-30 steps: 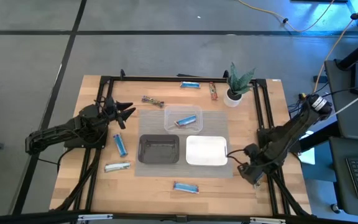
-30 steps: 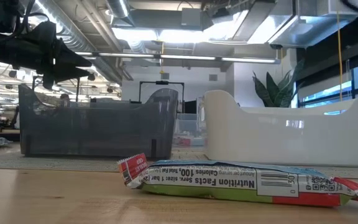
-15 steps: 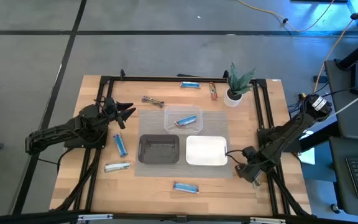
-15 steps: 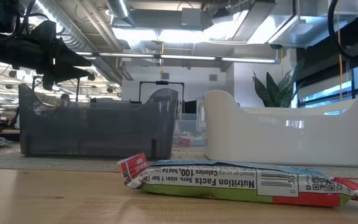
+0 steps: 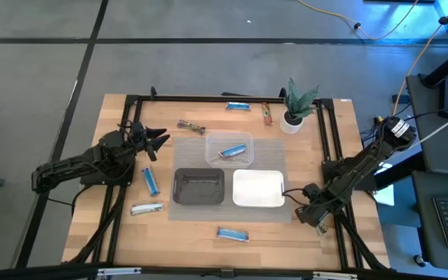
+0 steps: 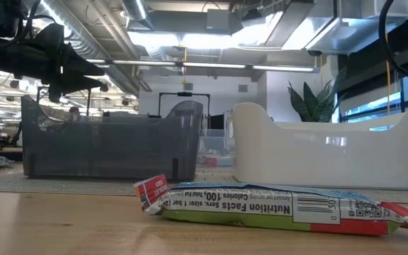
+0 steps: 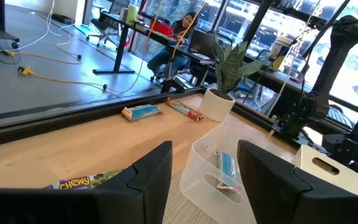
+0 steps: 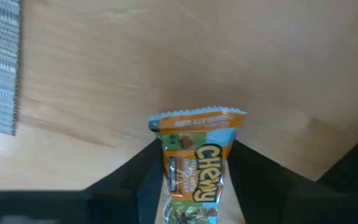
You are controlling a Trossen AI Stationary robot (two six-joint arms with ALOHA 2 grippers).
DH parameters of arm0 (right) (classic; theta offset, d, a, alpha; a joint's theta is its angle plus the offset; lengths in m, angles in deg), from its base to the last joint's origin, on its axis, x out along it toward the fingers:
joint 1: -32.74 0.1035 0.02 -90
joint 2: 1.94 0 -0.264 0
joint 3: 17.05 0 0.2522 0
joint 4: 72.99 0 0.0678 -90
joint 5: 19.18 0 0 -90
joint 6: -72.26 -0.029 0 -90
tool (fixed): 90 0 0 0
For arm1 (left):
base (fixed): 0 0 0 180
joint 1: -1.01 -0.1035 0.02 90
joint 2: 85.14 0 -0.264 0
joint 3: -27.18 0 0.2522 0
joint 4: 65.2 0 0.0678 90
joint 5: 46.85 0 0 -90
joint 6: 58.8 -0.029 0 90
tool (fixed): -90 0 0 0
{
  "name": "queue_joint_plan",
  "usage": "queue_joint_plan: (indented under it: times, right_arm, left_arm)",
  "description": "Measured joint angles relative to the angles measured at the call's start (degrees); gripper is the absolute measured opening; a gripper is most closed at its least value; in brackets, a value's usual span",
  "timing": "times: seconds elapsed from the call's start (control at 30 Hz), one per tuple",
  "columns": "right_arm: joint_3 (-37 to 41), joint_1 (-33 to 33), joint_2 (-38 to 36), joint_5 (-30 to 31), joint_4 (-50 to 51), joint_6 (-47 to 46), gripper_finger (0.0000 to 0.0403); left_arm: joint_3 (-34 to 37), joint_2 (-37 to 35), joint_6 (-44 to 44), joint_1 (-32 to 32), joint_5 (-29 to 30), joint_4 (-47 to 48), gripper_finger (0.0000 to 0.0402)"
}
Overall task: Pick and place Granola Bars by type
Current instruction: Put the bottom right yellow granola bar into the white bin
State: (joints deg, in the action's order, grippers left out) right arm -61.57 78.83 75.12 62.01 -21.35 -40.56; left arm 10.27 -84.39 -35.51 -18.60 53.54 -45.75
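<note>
My right gripper [image 5: 303,213] is over the table's right near part, beside the white tray [image 5: 257,188], shut on a green-and-orange Chewy bar [image 8: 195,163]. My left gripper [image 5: 160,141] hovers open at the table's left, pointing at the clear tray [image 5: 229,148], which holds one blue bar [image 5: 232,152]. Loose bars lie flat on the wood. Blue ones are at the far edge [image 5: 238,106], left of the black tray [image 5: 151,181] and near the front [image 5: 232,233]. A silvery one [image 5: 146,208] and brown ones [image 5: 191,126] [image 5: 267,114] also lie there. My right gripper pinches the Chewy bar between its two fingers [image 8: 143,180], which lie on the bar's long edges. The bar runs along the fingers, and its crimped end [image 8: 197,119] sticks out past the fingertips. The fingers slant down at the wood; I cannot tell whether the bar is lifted clear.
The black tray [image 5: 199,187], white tray and clear tray stand on a grey mat [image 5: 274,159] at the table's middle. A small potted plant [image 5: 295,105] stands at the far right. A black frame rail [image 5: 329,148] runs along the right side.
My right gripper has come down and closed onto the bar.
</note>
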Motion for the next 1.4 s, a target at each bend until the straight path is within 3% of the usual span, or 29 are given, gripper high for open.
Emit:
queue_joint_plan:
  times: [0.17, 0.5, 0.63, 0.73, 0.93, 1.03, 1.1, 1.17, 1.4]
  right_arm:
    - [-1.36, 0.0, 0.25, 0.1, 0.78, 1.07, 0.0147]
    - [-9.38, 0.0, 0.26, 3.22, 0.83, 6.88, 0.0141]
    - [-16.53, -0.04, 0.22, 9.95, 2.62, 11.45, 0.0141]
    - [-22.9, -0.07, 0.22, 16.41, 9.6, 14.36, 0.0141]
    - [-35.36, -1.46, 0.15, 37.52, 22.64, 25.4, 0.0141]
    - [-38.72, -4.26, 0.11, 48.28, 22.16, 35.88, 0.0141]
    - [-39.44, -7.18, 0.11, 51.36, 20.13, 42.81, 0.0141]
    - [-39.27, -10.87, 0.11, 50.52, 17.23, 49.33, 0.0141]
    - [-35.38, -22.49, 3.58, 36.36, 3.87, 68.48, 0.0141]
  left_arm:
    - [0.02, 0.0, 0.0, 0.0, 0.0, 0.0, 0.0175]
    - [0.02, -0.02, 0.0, 0.0, 0.0, 0.0, 0.0175]
    - [0.01, -0.01, 0.0, 0.0, 0.0, 0.0, 0.0173]
    - [0.02, -0.02, 0.0, 0.0, 0.0, 0.0, 0.0175]
    - [0.0, -0.02, 0.0, 0.0, 0.0, 0.0, 0.0173]
    - [0.01, -0.01, 0.0, 0.0, 0.0, 0.0, 0.0174]
    - [0.02, -0.02, 0.0, 0.0, -0.02, 0.02, 0.0175]
    - [0.02, -0.02, 0.0, 0.0, -0.32, 0.0, 0.0175]
    - [0.01, -0.01, -0.02, 0.0, -4.17, 0.26, 0.0175]
